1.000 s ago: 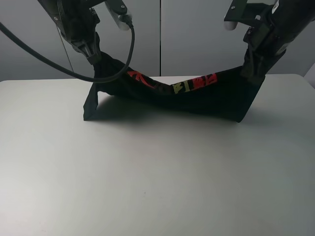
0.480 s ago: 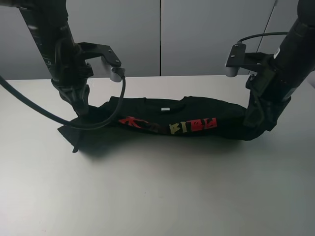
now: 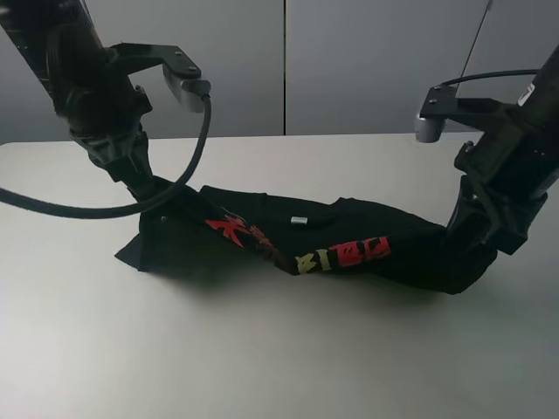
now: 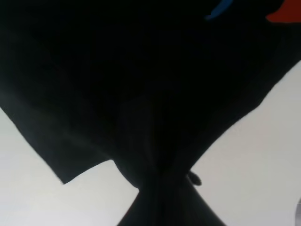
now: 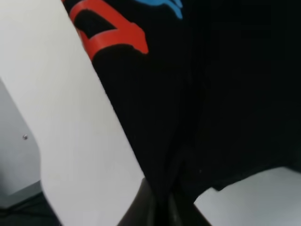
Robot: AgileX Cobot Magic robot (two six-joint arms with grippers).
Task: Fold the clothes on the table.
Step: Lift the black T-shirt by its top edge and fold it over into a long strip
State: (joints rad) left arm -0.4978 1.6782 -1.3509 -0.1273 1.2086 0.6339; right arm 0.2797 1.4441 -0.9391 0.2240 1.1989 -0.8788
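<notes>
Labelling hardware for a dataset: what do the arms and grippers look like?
The left arm and right arm are bulky, matte black, as are the left gripper and right gripper. Each wrist carries a black bracket with a grey camera. A thick black cable loops off the left; a thinner cable reaches the right bracket.

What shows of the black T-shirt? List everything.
The black T-shirt looks like soft, limp cloth, bunched into a long creased band across the white table, where its sagging middle seems to rest. Red and yellow-orange characters run along the front fold; the wrist views also show blue print. A small grey tag sits at the neckline. The left gripper pinches one end, beside a flap spread on the table. The right gripper pinches the other end. Both are shut on gathered fabric.
</notes>
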